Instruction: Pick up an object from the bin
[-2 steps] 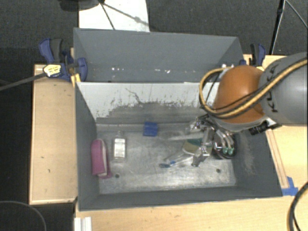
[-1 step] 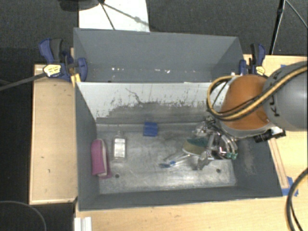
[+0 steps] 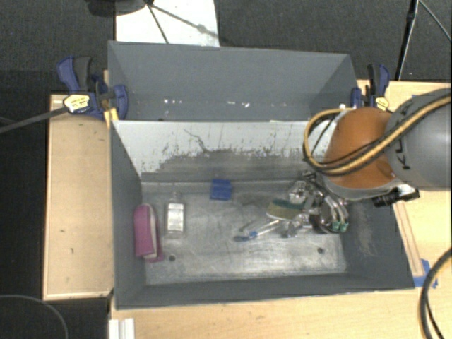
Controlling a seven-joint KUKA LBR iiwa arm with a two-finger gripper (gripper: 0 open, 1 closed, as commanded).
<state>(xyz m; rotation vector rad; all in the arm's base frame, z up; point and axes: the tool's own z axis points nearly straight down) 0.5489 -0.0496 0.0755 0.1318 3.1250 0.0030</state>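
Note:
My gripper [image 3: 302, 216] is low in the right part of the bin, just above the floor. A small green and tan piece [image 3: 281, 207] lies right against its left side; whether it is gripped I cannot tell. Just below and left of the gripper a thin silvery stick with a blue tip [image 3: 256, 231] lies slanted on the floor, its right end close to the gripper.
A small blue block [image 3: 221, 189] sits near the back wall at mid-bin. At the left, a purple oblong thing [image 3: 145, 232] lies beside a small clear, whitish box [image 3: 174, 216]. The arm with its orange cover and cables hangs over the bin's right side.

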